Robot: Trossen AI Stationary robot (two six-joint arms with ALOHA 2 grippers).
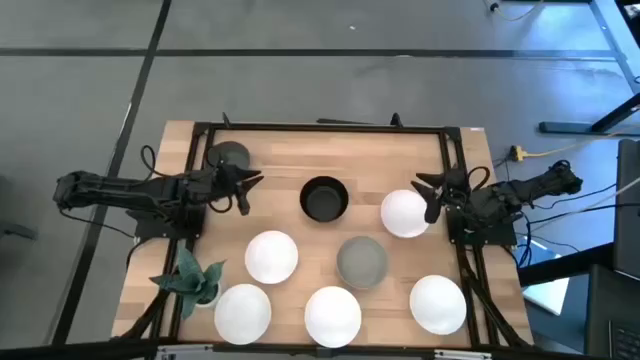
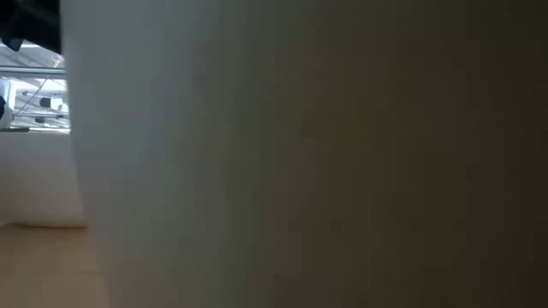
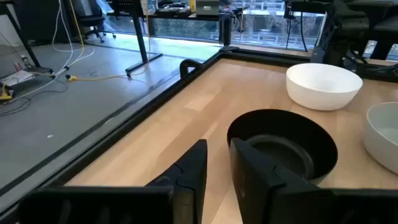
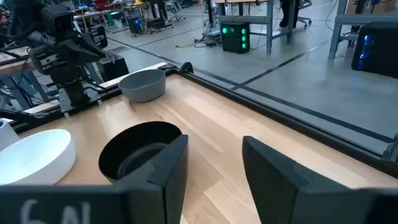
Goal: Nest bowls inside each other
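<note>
8 bowls sit singly on the bench, none nested.

The left pincer hangs over the left edge towards the far side, fingers apart and gripping nothing. A grey bowl lies just beside it in the far-left corner. The black bowl stands ahead of its tips, near the far edge at mid-width, not touched.

The right pincer hangs over the right edge, fingers apart and bare. A white bowl lies touching or just beside its tips; contact cannot be confirmed.

A 2nd grey bowl lies at centre with a white bowl to its left. 3 white bowls line the near edge: left, middle, right. A green plant stands at the near-left edge.
</note>
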